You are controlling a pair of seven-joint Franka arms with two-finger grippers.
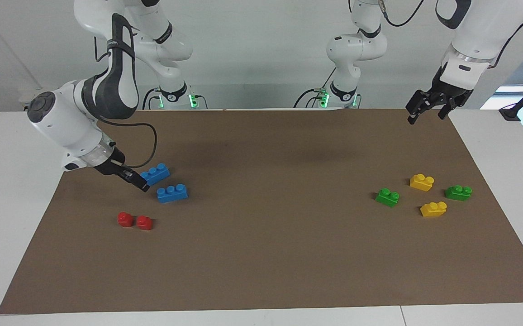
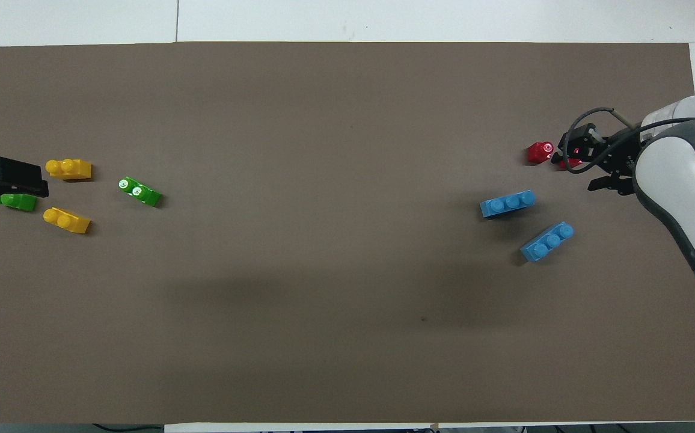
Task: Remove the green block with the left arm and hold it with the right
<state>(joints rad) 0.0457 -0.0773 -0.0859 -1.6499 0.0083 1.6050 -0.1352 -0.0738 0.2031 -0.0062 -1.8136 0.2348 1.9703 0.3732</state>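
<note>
The green block point(image 1: 387, 197) is a bright green two-stud brick lying on the brown mat point(image 1: 270, 253) toward the left arm's end; it also shows in the overhead view point(image 2: 139, 191). My left gripper point(image 1: 426, 117) is open and empty, raised over the mat's edge at that end. In the overhead view it point(image 2: 17, 180) partly covers a darker green brick point(image 2: 18, 202). My right gripper point(image 1: 143, 185) is open and empty, low over the mat beside a blue brick point(image 1: 155, 174) at the right arm's end.
The darker green brick point(image 1: 458, 192) and two yellow bricks point(image 1: 421, 181) point(image 1: 433, 208) lie close to the green block. A second blue brick point(image 1: 172, 193) and two red bricks point(image 1: 125, 219) point(image 1: 144, 222) lie by the right gripper.
</note>
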